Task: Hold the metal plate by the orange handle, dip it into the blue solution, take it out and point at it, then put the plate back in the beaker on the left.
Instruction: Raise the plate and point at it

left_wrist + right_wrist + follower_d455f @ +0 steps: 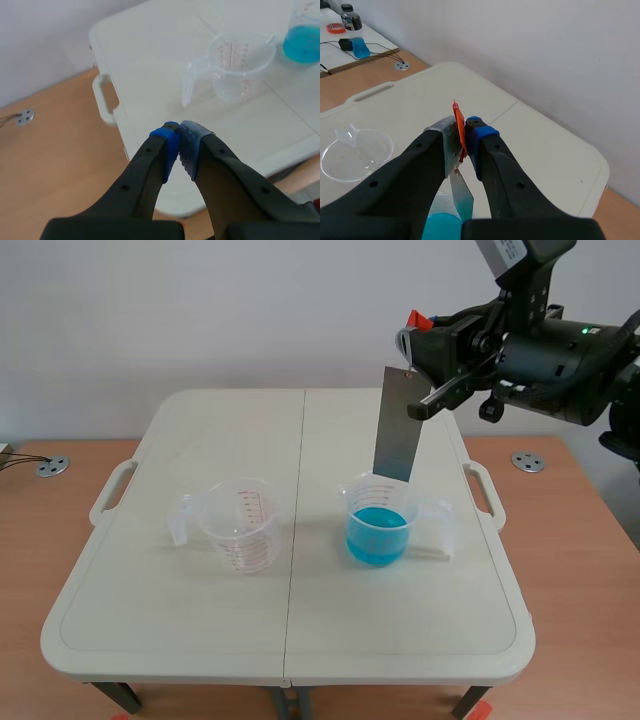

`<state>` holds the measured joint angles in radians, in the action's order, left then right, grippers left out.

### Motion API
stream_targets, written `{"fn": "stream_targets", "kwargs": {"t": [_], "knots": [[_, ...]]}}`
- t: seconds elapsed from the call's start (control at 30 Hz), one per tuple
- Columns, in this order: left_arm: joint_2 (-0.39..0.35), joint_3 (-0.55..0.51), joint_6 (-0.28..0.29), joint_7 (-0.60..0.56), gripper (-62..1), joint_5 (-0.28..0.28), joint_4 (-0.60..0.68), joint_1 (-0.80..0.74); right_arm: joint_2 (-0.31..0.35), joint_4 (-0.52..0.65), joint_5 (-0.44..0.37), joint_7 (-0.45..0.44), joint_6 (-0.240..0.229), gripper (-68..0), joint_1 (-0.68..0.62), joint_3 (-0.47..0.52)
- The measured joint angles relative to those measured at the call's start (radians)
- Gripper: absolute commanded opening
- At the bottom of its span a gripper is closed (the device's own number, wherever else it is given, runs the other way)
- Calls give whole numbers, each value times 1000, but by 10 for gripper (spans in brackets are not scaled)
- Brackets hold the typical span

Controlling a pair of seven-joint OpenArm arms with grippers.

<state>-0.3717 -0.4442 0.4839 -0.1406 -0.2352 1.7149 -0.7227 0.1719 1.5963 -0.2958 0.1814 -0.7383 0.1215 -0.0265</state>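
The metal plate (pixel 396 426) hangs upright above the beaker of blue solution (pixel 378 523), its lower edge near the beaker's rim. My right gripper (pixel 418 338) is shut on the orange handle (pixel 458 125) at the plate's top; in the right wrist view the plate (pixel 460 192) drops from between the fingers toward the blue liquid (pixel 442 226). The empty clear beaker (pixel 238 524) stands on the table's left half. My left gripper (pixel 179 145) is shut on nothing, off the table's edge, with the empty beaker (pixel 235 70) ahead of it. The left arm is out of the scene view.
Both beakers stand on a white folding table (pixel 290 640) with side handles (pixel 112 495), set on a wooden desk top. Round metal discs (pixel 51 466) are set in the desk top at either side. A bottle (pixel 354 31) and cables rest on a far desk.
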Motion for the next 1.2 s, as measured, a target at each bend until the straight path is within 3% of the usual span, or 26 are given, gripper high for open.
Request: {"fn": "stream_targets", "kwargs": {"t": [0.1, 0.27, 0.63, 0.8, 1.2], "knots": [[0, 39, 0, 35, -591, 7, 0, 62, -6, 5, 0, 0, 0, -662, 0, 0], [0, 126, 3, 111, -591, 74, -5, 179, -22, 25, -5, 3, 0, -662, 0, -2], [0, 278, 16, 130, -593, 151, -94, 428, -22, 129, -38, 2, 0, -662, 0, -2], [0, 353, 30, 130, -593, 183, -174, 526, -22, 141, -91, 5, 0, -662, 0, -2], [-3, 537, 70, 156, -593, 187, -352, 734, -22, 141, -188, 93, 0, -662, 0, -8]]}}
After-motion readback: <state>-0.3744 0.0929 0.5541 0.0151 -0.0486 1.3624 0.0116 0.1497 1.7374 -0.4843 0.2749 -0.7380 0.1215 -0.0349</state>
